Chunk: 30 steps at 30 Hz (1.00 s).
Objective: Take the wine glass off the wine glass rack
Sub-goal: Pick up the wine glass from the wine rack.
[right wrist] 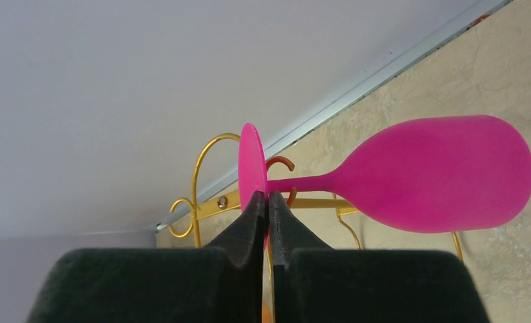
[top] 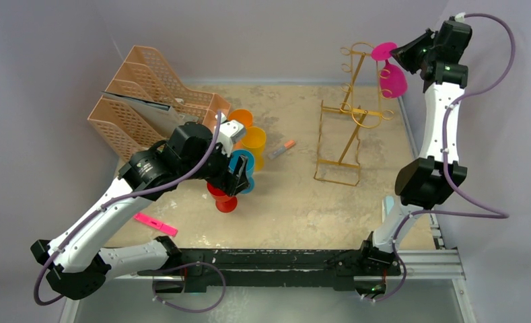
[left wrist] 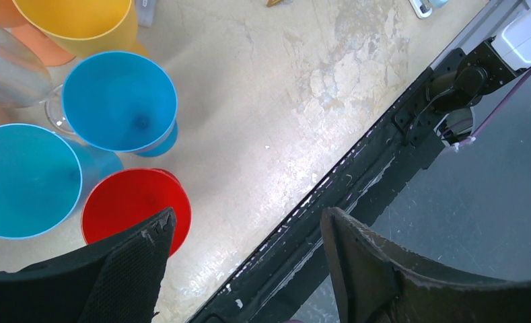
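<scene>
A pink wine glass [top: 392, 79] hangs upside down from a hook at the top of the gold wire wine glass rack [top: 346, 121], at the back right of the table. My right gripper [top: 398, 52] is high up beside the rack's top. In the right wrist view the glass [right wrist: 437, 175] lies sideways, and the right gripper [right wrist: 268, 196] is shut on the thin edge of its round foot, just in front of the rack's gold loops [right wrist: 202, 175]. My left gripper [top: 232, 182] hovers over the cups, open [left wrist: 248, 219] and holding nothing.
A peach lattice file organiser [top: 148, 94] stands at the back left. Beside it cluster orange, yellow [top: 254, 141], blue [left wrist: 120, 101] and red [left wrist: 131, 202] cups and a clear glass [left wrist: 7, 67]. A pink box cutter and an orange marker [top: 282, 149] lie on the table.
</scene>
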Tool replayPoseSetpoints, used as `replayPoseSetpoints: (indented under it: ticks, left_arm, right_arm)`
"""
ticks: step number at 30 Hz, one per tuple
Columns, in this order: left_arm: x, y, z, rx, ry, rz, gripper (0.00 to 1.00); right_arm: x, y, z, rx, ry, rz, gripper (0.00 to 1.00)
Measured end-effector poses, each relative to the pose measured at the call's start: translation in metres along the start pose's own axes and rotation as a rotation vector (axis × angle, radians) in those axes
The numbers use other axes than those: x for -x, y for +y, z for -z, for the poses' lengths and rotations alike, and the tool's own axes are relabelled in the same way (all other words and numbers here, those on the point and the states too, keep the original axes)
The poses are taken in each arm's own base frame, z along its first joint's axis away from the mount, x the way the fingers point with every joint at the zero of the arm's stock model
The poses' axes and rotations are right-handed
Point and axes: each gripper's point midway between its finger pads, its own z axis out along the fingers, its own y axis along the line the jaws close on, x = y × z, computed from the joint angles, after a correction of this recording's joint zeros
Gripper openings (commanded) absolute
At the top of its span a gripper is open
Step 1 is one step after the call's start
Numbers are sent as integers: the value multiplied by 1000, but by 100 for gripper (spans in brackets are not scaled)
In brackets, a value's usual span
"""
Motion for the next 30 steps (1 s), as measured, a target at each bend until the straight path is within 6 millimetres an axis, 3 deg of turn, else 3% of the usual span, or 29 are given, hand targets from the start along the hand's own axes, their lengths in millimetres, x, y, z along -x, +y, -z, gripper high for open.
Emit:
replayPoseSetpoints:
  ticks: [19,22,27,30]
  left_arm:
    - [11,10,18,77,-98,43,79]
    - [15,19,21,129,-125,54,85]
    - [22,29,48,191,-226,66,88]
    - [23,30,61,200,-270,74,88]
  right_arm:
    - [-14,-3,-16,26,35,-178,0]
    - [-12,-3,-17,27,22,-198,9]
    - [-12,-4,-18,23,16,-202,20]
    - [-12,-3,-18,25,17,-204,14]
